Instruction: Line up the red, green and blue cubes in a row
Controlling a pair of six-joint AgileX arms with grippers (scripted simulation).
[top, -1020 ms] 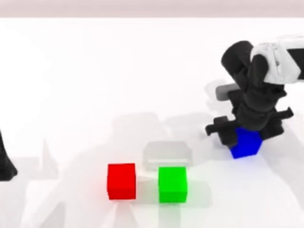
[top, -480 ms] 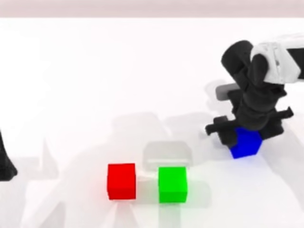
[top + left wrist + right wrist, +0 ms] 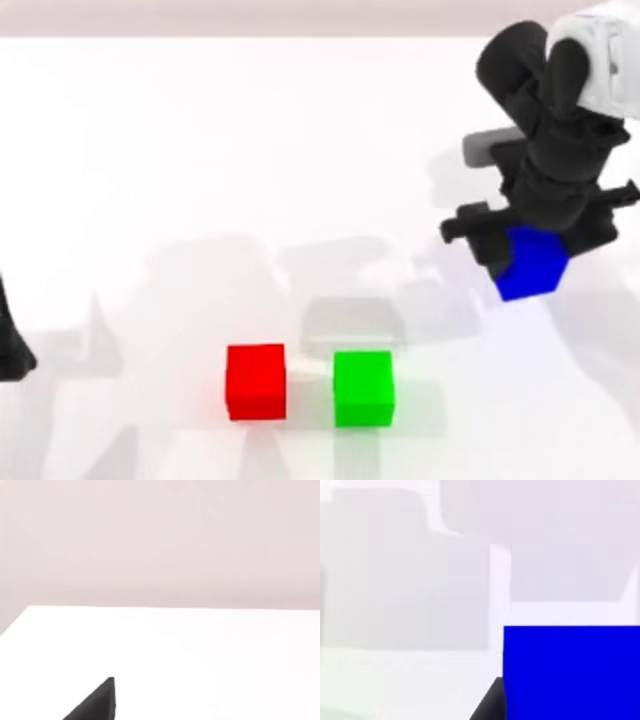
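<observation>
Three plain matte cubes: the red cube and green cube sit side by side, slightly apart, near the table's front edge. The blue cube is clamped between the right gripper's jaws, well right of the pair. The left arm is parked at the left edge.

Three cubes total, one per colour: one red cube, one green cube, one blue cube, also in the right wrist view. Two arms, each with one gripper: the right gripper in full, the left arm only as a dark sliver at the top view's left edge, so its gripper can't really be counted from there. One table.
</observation>
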